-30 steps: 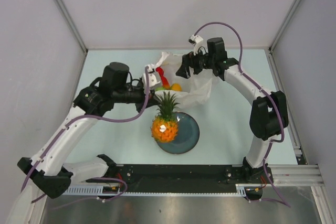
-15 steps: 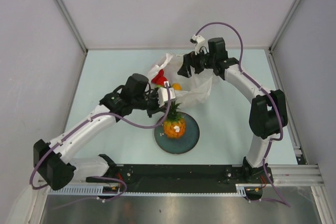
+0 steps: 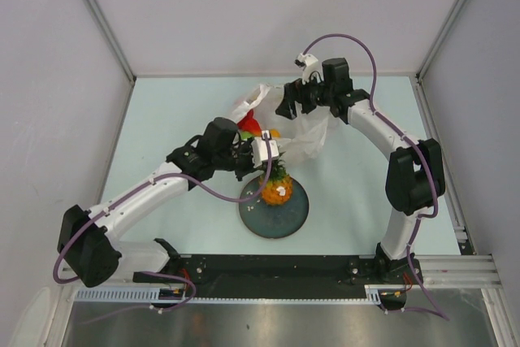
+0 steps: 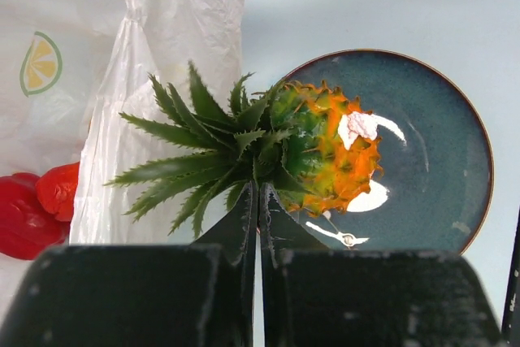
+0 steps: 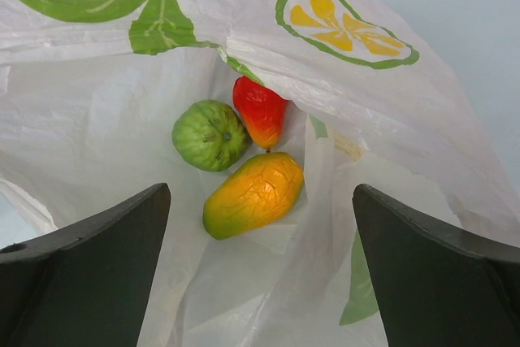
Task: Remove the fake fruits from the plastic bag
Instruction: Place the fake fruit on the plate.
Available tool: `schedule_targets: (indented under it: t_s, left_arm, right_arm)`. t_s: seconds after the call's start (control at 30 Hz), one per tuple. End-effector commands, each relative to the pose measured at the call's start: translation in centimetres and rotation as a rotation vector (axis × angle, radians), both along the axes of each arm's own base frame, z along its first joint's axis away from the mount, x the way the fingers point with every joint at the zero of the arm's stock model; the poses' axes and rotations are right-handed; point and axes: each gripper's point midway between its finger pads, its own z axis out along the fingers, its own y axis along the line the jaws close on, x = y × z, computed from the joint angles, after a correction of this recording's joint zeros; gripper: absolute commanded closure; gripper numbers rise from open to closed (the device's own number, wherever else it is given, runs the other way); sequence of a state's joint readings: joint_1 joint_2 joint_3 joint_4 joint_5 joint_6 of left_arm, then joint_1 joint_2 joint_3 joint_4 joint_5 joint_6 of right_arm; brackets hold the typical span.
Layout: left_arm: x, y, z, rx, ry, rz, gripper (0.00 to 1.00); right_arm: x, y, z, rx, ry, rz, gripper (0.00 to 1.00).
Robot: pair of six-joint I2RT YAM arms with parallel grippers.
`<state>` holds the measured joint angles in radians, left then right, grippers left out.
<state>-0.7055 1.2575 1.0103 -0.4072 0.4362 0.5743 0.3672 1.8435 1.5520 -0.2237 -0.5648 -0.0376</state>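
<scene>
Crinkly thin plas. bag [image 5: 97, 144], glossy glazed plate [image 4: 439, 160]

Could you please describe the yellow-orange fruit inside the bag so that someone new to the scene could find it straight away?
Start at the white plastic bag lying beyond the dark plate. In its open mouth, seen from the right wrist, three small fruits lie together. The mango is the elongated yellow-orange one, beside a round green fruit and a pointed red fruit.

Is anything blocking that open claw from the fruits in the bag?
Nothing visible: the right gripper faces the mango, green fruit and red fruit directly; the plastic bag's edge only overhangs the red one.
</scene>
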Motion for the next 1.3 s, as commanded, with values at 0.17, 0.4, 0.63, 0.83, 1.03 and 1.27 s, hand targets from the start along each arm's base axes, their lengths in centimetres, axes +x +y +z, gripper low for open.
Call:
schedule_targets:
  t_s: [0.17, 0.4, 0.63, 0.83, 1.03, 1.27]
  left_arm:
    - [-1.3, -0.3, 1.7, -0.036, -0.016, -0.030, 1.00]
    - [-1.2, -0.1, 2.3, -0.022, -0.112, -0.054, 1.00]
    - [-0.8, 0.0, 2.9, -0.017, -0.202, -0.062, 1.00]
    - [0.5, 0.4, 3.4, 0.007, -0.332, -0.052, 1.00]
    - [1.2, 0.2, 3.7, 0.006, -0.381, -0.048, 1.00]
    - [-0.4, 1.0, 0.4, 0.056, -0.326, -0.098, 1.00]
  right_arm:
    - [0.6, 0.5, 0.5, 0.013, -0.037, 0.002, 0.00]
    - [0.5, 0.6, 0.5, 0.015, -0.036, 0.005, 0.00]
    - [0.3, 0.5, 0.5, 0.011, -0.036, 0.007, 0.00]
    - [0.3, 0.6, 0.7, 0.009, -0.044, 0.005, 0.00]
    - [0.3, 0.6, 0.4, 0.003, -0.042, 0.002, 0.00]
    - [0.3, 0.6, 0.2, -0.005, -0.042, 0.001, 0.00]
